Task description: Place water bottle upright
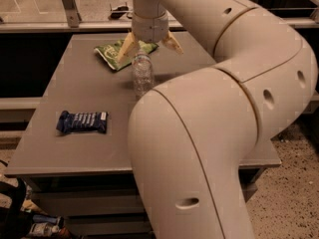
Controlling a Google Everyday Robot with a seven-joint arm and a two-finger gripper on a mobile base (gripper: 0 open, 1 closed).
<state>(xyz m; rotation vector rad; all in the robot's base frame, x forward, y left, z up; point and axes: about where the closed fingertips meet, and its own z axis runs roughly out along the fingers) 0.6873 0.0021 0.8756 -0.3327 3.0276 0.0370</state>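
- The water bottle (142,78) is standing upright on the grey surface (75,153). It sits toward the back, roughly mid-width, right below the tool.
- Looks-wise it's a small clear plastic bottle with ribbed sides, and you can see the grey of the surface through it. It's narrower up top, and that upper end sits right under the tool, so I can't really make out the cap or any label print.
- The tool (149,54) hangs straight above the bottle with its two pale fingers (124,46) splayed wide apart. So it's open, not clamping anything. One finger angles down to one side of the bottle's top and the other sticks out on the opposite side, and neither looks pressed against the plastic.
- The robot arm (224,133) is a huge cream-coloured thing that loops in from the right and fills most of the foreground. It hides the right part of the surface.
- A green snack bag (110,54) lies flat just behind and beside the bottle, partly under one finger from this angle. Can't tell if it actually touches the bottle.
- A dark blue snack bar wrapper (82,122) lies flat nearer the front, well apart from the bottle.
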